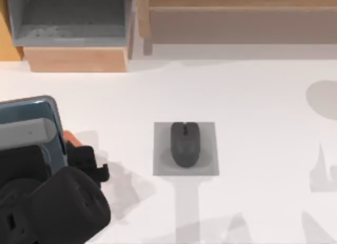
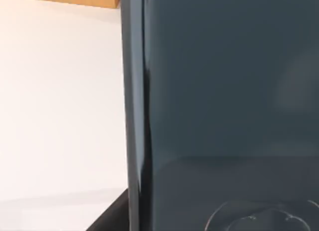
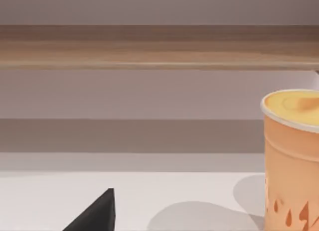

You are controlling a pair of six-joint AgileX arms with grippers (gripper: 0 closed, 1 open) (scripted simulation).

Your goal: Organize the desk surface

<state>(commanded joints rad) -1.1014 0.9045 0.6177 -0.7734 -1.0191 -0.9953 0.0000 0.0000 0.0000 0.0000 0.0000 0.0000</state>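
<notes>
Right against my left gripper (image 1: 79,149) sits a dark slab (image 2: 224,91); can't tell its grip; right wrist catches an orange cup (image 3: 291,161) on the desk surface (image 1: 253,97)

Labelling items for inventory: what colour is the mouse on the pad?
Dark grey mouse, clearest in the top view.

- Dark grey mouse (image 1: 185,144) sits on small grey square pad (image 1: 186,149), approx. centred, pointing toward the shelves.
- Light wooden shelf unit w/ grey interior (image 1: 71,23) at back left; open side faces front.
- Wider wooden shelf (image 1: 237,18) at back right, long & low; also seen in right wrist view (image 3: 149,47).
- Blue-grey flat item (image 1: 31,123) at far left edge, partly covered; dark glossy face w/ a ring mark in left wrist view (image 2: 224,116).
- Orange cup (image 3: 291,161) w/ drop pattern, upright, in front of the wide shelf.
</notes>
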